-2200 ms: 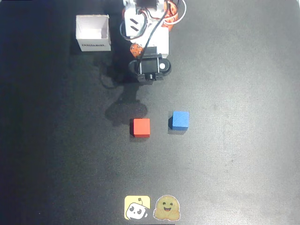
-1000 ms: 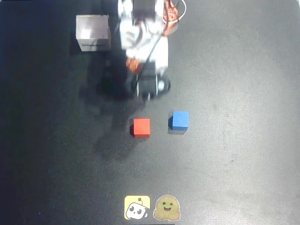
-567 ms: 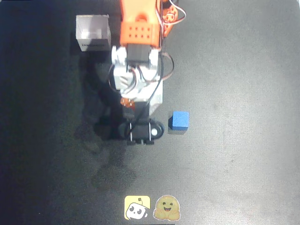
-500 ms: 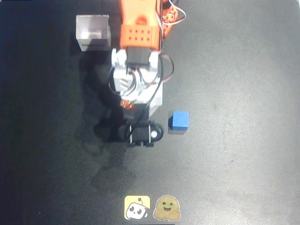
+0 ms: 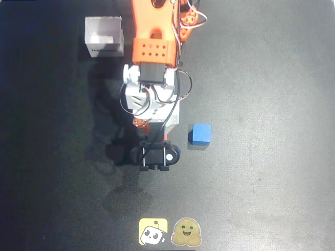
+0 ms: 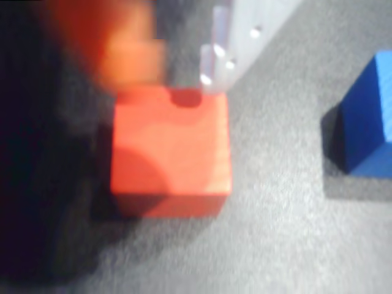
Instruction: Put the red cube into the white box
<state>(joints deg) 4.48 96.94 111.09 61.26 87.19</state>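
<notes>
You are looking down at a dark, matte black table [image 5: 272, 78] with a faintly speckled surface. A small white box [image 5: 104, 36] with an open top sits on it near the upper left of the overhead view. A blue cube [image 5: 200, 134] rests near the middle, a little to the right. In the wrist view, a red cube [image 6: 171, 150] lies flat on the table, with the blue cube well apart to its right. Two cartoon stickers [image 5: 170, 231] lie side by side at the bottom edge.

Dark matte tabletop [image 5: 272, 78] with a fine grain, unevenly lit, soft shadows near its middle
</notes>
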